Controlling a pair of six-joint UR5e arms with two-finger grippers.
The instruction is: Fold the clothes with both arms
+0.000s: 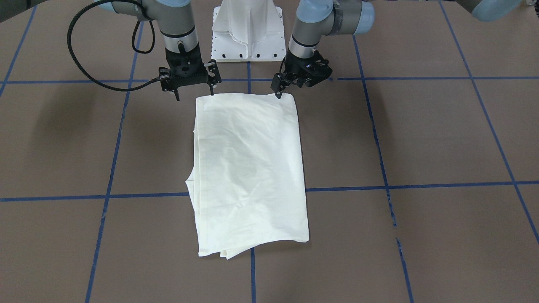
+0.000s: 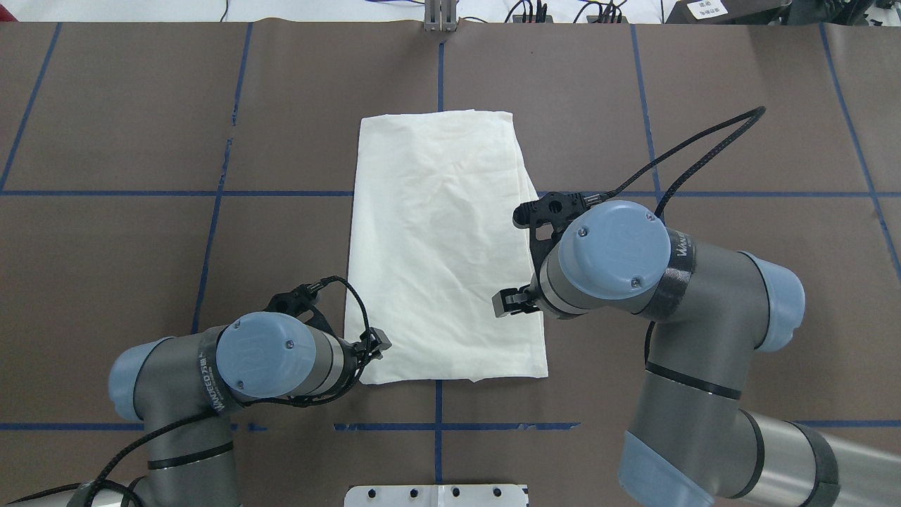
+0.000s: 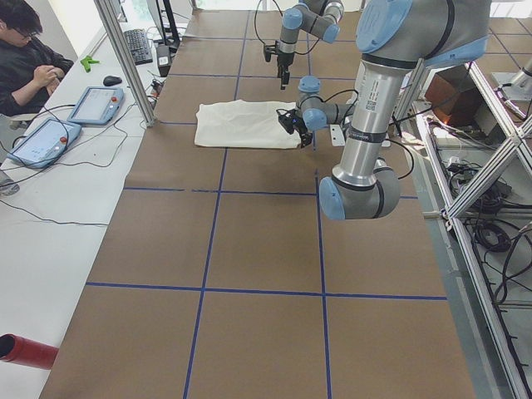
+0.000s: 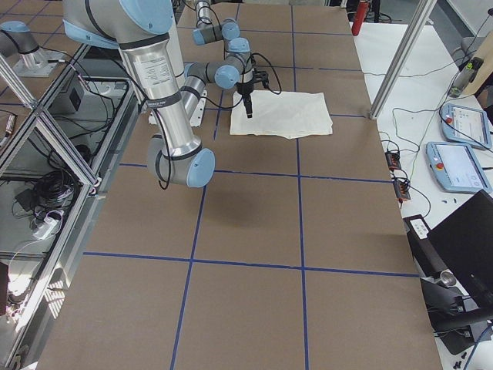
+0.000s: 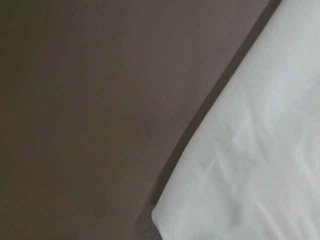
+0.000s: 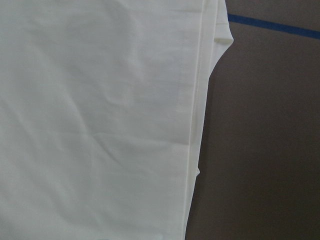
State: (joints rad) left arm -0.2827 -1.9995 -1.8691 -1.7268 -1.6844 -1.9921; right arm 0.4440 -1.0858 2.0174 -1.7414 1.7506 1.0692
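The clothes are one plain cream shirt [image 1: 250, 168], folded into a long rectangle flat on the brown table [image 1: 421, 139], with no print showing. Its near edge lies just in front of both arms. My right gripper [image 1: 194, 94] hangs open at the shirt's near corner on my right side, its fingertips well above the cloth. My left gripper [image 1: 300, 82] is open at the other near corner, one fingertip [image 1: 278, 93] on the cloth edge. Neither holds cloth. The left wrist view shows the shirt's corner [image 5: 250, 165]; the right wrist view shows its hemmed side [image 6: 100, 125].
The white pedestal base [image 1: 248, 33] stands right behind the grippers. Blue tape lines [image 1: 421, 185] grid the table. A person [image 3: 29, 58] sits at a side desk with tablets [image 3: 96, 104] beyond the table's far edge. Metal frame posts [image 3: 125, 58] stand at that edge.
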